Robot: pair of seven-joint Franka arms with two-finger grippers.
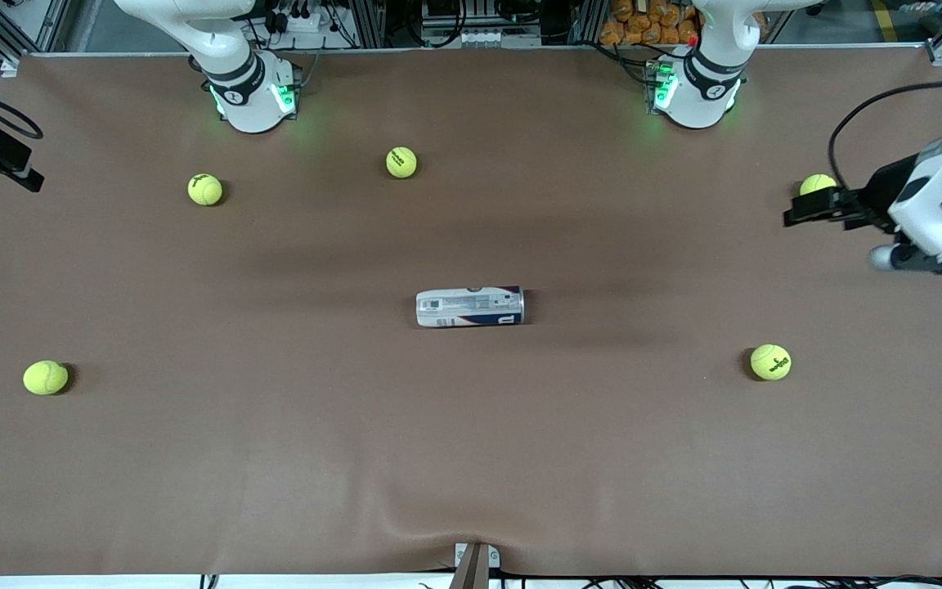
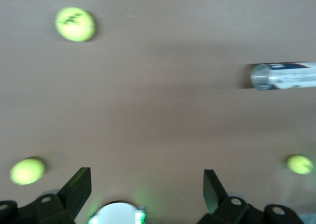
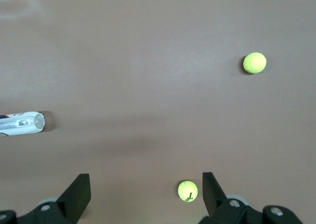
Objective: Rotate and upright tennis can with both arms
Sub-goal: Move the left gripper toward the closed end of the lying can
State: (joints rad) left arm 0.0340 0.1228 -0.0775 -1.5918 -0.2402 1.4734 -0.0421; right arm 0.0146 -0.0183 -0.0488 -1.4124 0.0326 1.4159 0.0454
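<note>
Can (image 1: 470,307) lay on its side at the centre of the front frame, long axis across the tabletop (image 1: 471,458), untouched, so uprighting had not begun. Left gripper (image 2: 147,187) hung open, high at that frame's right edge over a ball (image 1: 816,185), the can in its wrist view's upper right. Right gripper (image 3: 146,190) also stood open and high; its arm probably waited, leaving the can free for a two-sided approach.

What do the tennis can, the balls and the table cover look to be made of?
Tennis can: likely clear plastic under a glossy white and dark-blue printed label, with a silvery, probably metal rim. Tennis balls, e.g.: matte yellow-green, likely felt. Table cover: matte brown sheet, possibly paper or fabric, rippled at the near edge.
</note>
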